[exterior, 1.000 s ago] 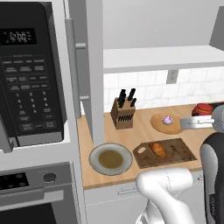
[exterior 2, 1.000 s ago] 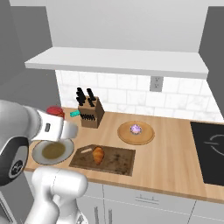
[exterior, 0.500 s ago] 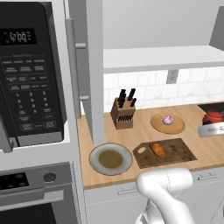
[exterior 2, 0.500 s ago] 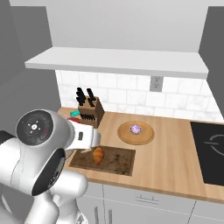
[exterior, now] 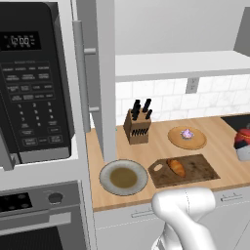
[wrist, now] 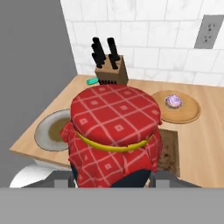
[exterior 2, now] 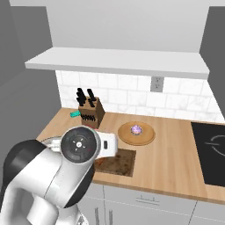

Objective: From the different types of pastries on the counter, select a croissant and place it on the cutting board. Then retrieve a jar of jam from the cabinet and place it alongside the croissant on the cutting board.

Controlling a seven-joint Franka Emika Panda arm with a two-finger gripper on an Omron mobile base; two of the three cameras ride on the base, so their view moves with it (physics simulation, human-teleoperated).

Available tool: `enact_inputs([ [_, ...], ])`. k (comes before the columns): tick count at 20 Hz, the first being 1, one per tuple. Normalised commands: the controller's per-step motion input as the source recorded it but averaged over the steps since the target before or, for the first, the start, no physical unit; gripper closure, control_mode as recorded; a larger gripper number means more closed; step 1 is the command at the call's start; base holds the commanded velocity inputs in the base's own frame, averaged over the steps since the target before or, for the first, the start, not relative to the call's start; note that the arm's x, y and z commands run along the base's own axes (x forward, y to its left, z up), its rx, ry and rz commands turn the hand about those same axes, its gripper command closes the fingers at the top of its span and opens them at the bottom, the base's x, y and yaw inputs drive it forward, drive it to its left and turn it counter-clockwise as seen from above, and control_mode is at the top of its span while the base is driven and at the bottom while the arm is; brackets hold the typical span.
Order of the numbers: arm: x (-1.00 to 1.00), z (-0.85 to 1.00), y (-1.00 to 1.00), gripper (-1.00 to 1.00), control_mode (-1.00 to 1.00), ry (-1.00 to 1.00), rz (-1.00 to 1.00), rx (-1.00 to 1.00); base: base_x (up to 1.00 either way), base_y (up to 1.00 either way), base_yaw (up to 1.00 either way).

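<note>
Light tan wood-grain desk [exterior: 219, 146] bearing a knife block [exterior: 137, 128] by the tiled wall, a round wooden plate [exterior: 187, 138] near it, a dark cutting board [exterior: 195, 168] in front, and a grey dish [exterior: 123, 177] just left of the board.

Red checked jar of jam [wrist: 116, 131], yellow band; dark brown cutting board [exterior: 193, 169]

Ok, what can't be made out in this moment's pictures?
- Croissant: hidden by the arm in the right base view and by the jar of jam in the hand view.
- Cutting board: right base view, mostly behind the arm.
- Jar of jam: left base view, cut by the right edge.
- Green item beside the knife block: too small to name.
</note>
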Motion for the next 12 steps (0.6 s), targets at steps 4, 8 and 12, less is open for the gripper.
enact_inputs([
  [4, 0.04, -0.55, -0.17, 1.0, -1.0, -0.03, 0.14, 0.01, 0.0, 0.0, 0.0],
  [8, 0.07, -0.46, -0.07, 1.0, -1.0, -0.06, 0.16, 0.0, 0.0, 0.0, 0.0],
  [12, 0.16, -0.34, -0.04, 1.0, -1.0, -0.07, 0.15, 0.0, 0.0, 0.0, 0.0],
])
